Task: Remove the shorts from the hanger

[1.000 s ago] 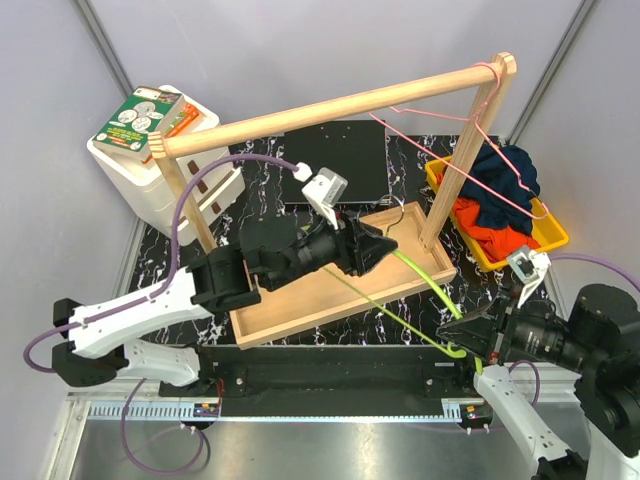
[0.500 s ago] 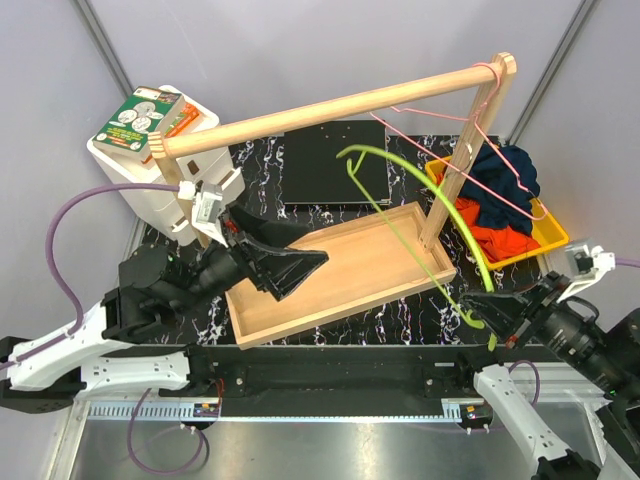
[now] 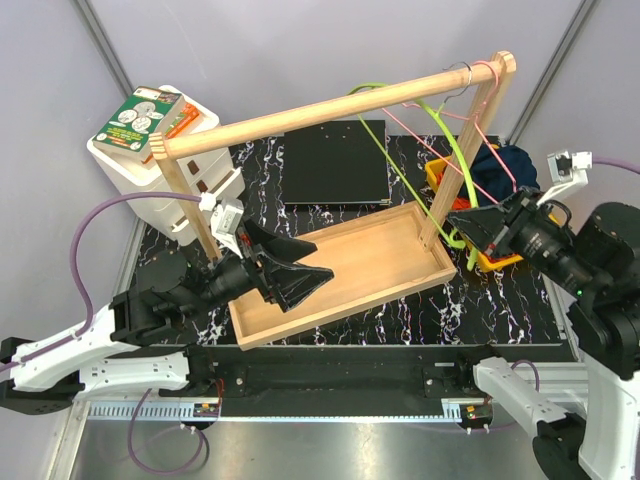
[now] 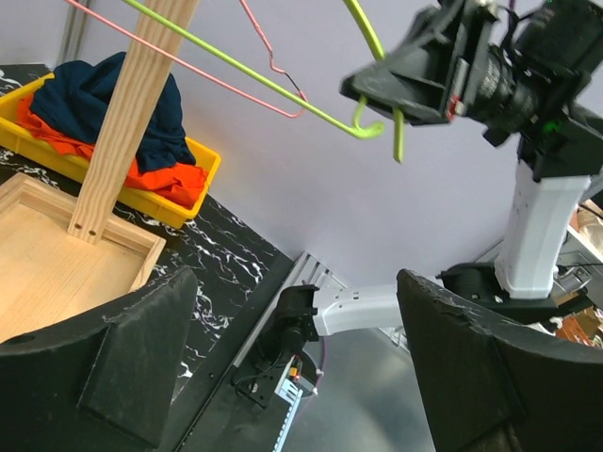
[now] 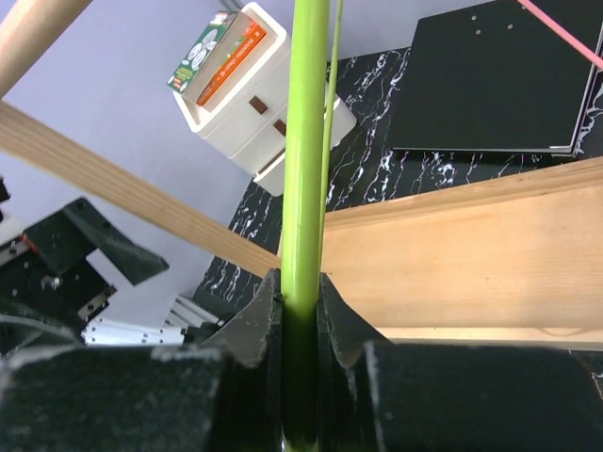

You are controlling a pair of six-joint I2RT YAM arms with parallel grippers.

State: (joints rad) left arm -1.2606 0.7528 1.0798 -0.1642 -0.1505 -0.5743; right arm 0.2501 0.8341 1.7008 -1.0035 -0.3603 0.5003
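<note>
The navy shorts (image 4: 94, 104) lie on top of the orange shorts (image 4: 174, 179) in a yellow bin (image 4: 203, 155); both are off the hangers. The navy pair also shows in the top view (image 3: 508, 160). My right gripper (image 3: 465, 228) is shut on a shoulder arm of a bare green hanger (image 3: 440, 140), held up beside the rack's right post. The hanger's hook reaches over the wooden rail (image 3: 330, 105). In the right wrist view the fingers (image 5: 259, 320) clamp the green arm (image 5: 306, 188). My left gripper (image 3: 300, 275) is open and empty above the tray's left part.
A bare pink hanger (image 3: 478, 125) hangs at the rail's right end. The rack stands in a wooden tray (image 3: 340, 290). A white drawer unit (image 3: 150, 160) with books stands at the back left. A black board (image 3: 335, 160) lies behind the tray.
My right gripper has carried the green hanger up and back, from the table's front right to the rail's right end. My left gripper has shifted left and stays open.
</note>
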